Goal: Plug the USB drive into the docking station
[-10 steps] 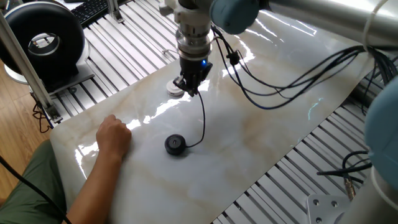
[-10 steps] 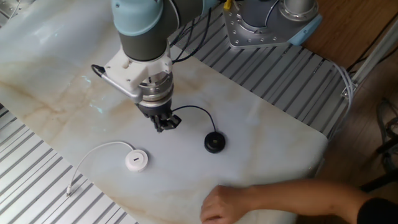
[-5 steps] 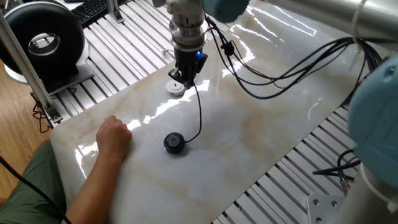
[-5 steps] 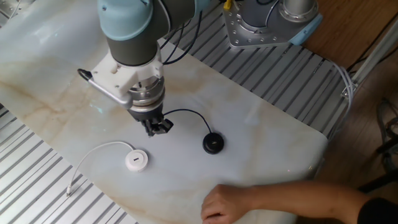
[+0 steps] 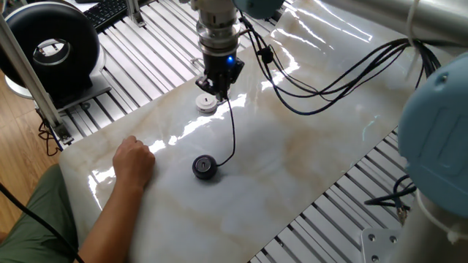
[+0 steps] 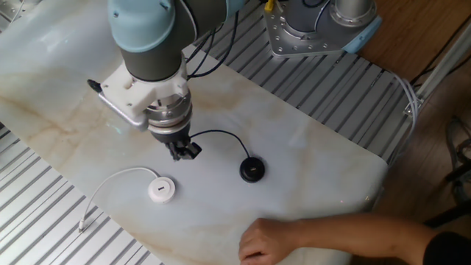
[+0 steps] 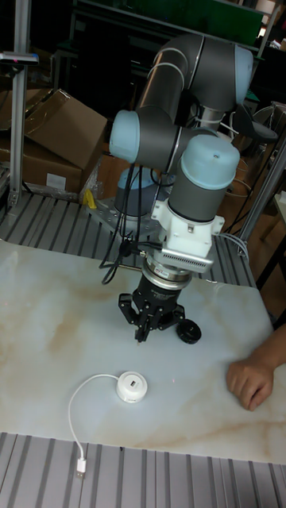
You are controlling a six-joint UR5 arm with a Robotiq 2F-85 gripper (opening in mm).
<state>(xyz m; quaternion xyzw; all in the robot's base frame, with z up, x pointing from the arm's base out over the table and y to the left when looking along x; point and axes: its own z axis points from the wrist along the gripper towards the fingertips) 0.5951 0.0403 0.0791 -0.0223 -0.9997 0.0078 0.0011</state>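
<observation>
The docking station (image 6: 161, 189) is a small flat white disc lying on the marble table; it also shows as the white disc (image 5: 207, 103) and the white disc (image 7: 131, 386). My gripper (image 6: 184, 152) hangs a little above the table, beside and short of the disc, and is shut on the USB drive (image 6: 190, 152). A thin black cable (image 5: 233, 135) runs from the drive to a round black puck (image 6: 252, 169). In the tall view the gripper (image 7: 143, 333) points down, up and slightly right of the disc. The gripper (image 5: 217, 91) partly hides the disc in one fixed view.
A person's hand (image 6: 265, 241) rests on the table near the front edge, close to the black puck (image 5: 205, 167). The disc's white cord (image 6: 110, 180) curls to the table edge. Slatted metal rails (image 6: 44, 221) surround the marble. A black round fan (image 5: 51, 47) stands off the table.
My gripper has moved with the drive toward the white disc. The black cable and puck shifted slightly after it. The hand has stayed put.
</observation>
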